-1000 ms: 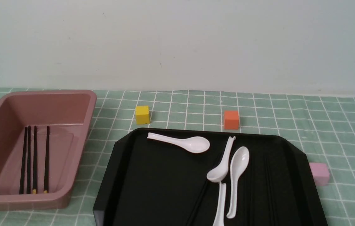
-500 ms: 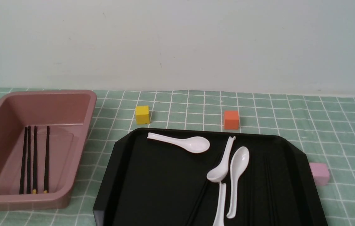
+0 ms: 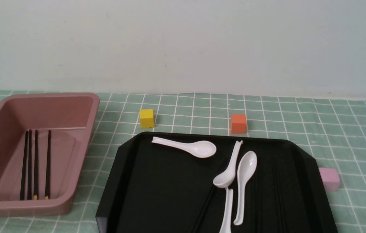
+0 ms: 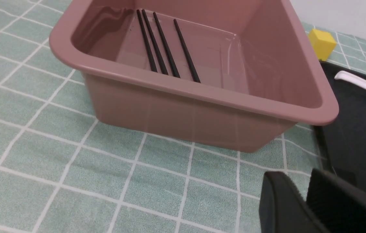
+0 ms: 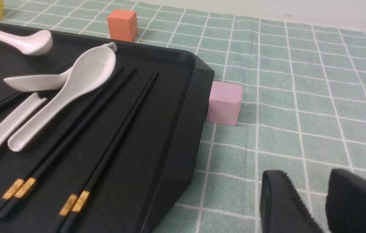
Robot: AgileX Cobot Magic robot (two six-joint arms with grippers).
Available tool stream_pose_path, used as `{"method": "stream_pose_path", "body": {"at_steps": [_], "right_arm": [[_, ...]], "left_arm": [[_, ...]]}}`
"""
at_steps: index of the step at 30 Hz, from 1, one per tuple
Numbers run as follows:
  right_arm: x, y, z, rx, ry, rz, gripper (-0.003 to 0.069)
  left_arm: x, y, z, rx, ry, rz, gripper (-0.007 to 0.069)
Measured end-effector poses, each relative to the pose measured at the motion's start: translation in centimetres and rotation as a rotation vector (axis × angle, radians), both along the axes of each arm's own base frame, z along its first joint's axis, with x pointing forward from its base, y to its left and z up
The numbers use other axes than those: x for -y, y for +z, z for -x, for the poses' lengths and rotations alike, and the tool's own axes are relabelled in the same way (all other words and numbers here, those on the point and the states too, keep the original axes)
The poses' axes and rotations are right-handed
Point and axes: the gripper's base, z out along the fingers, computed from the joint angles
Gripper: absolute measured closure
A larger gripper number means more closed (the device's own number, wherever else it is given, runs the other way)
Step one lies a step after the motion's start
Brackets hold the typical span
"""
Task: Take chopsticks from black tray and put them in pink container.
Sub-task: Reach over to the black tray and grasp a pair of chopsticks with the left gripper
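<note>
Chopsticks of slim black wood-like look with gold ends (image 3: 48,165) lie four together in the deep dusty-pink plastic container (image 3: 82,152), leftmost on your worktop (image 4: 111,181). Your left pincer (image 4: 305,191) stands slightly apart near it, with nothing between its tips. Rightward, the glossy black rectangular tray (image 3: 160,194) has more chopsticks: some run under the white soup spoons (image 3: 226,178), so pulling there could drag a spoon along or knock one over the rim. Two close pairs (image 5: 115,145) lie beyond the spoons; black on black, their edges are easy to misjudge, and you might pinch one stick while rolling its neighbour. Your right pincer (image 5: 312,194) is also apart and holds nothing, near the pale pink cube (image 5: 225,102), which a low sweep could bump.
</note>
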Motion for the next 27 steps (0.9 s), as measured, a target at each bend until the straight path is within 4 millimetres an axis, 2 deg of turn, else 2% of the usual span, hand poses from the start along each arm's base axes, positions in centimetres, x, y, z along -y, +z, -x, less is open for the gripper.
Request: {"method": "stream_pose_path", "body": {"at_steps": [3, 5, 6, 7, 9, 12, 14, 18, 21, 23, 27], "right_arm": [[0.0, 0.0, 0.0, 0.000, 0.000, 0.000, 0.0419], [0.0, 0.0, 0.0, 0.000, 0.000, 0.000, 0.0419], [0.0, 0.0, 0.0, 0.000, 0.000, 0.000, 0.0419], [0.0, 0.0, 0.0, 0.000, 0.000, 0.000, 0.0419], [0.0, 0.0, 0.0, 0.000, 0.000, 0.000, 0.0419], [0.0, 0.0, 0.0, 0.000, 0.000, 0.000, 0.0419], [0.0, 0.0, 0.0, 0.000, 0.000, 0.000, 0.0419], [0.0, 0.0, 0.0, 0.000, 0.000, 0.000, 0.0419], [0.0, 0.0, 0.0, 0.000, 0.000, 0.000, 0.0419], [0.0, 0.0, 0.0, 0.000, 0.000, 0.000, 0.0419], [0.0, 0.0, 0.0, 0.000, 0.000, 0.000, 0.0419]], "left_arm": [[0.2, 0.1, 0.0, 0.004, 0.010, 0.110, 0.0476], [0.6, 0.1, 0.0, 0.001, 0.024, 0.293, 0.0476], [0.6, 0.2, 0.0, 0.001, 0.026, 0.317, 0.0476], [1.1, 0.3, 0.0, -0.018, 0.044, 0.542, 0.0476], [1.6, 0.4, 0.1, -0.042, 0.062, 0.784, 0.0476], [2.0, 0.7, 0.1, -0.068, 0.076, 1.033, 0.0475], [2.2, 0.9, 0.1, -0.078, 0.077, 1.131, 0.0473], [2.3, 1.2, 0.0, -0.065, 0.076, 1.203, 0.0472], [2.4, 1.5, 0.1, -0.061, 0.045, 1.148, 0.0472], [2.6, 3.0, 0.5, -0.050, -0.011, 1.080, 0.0487], [3.1, 7.7, 1.2, -0.043, -0.122, 0.908, 0.0571]]}}
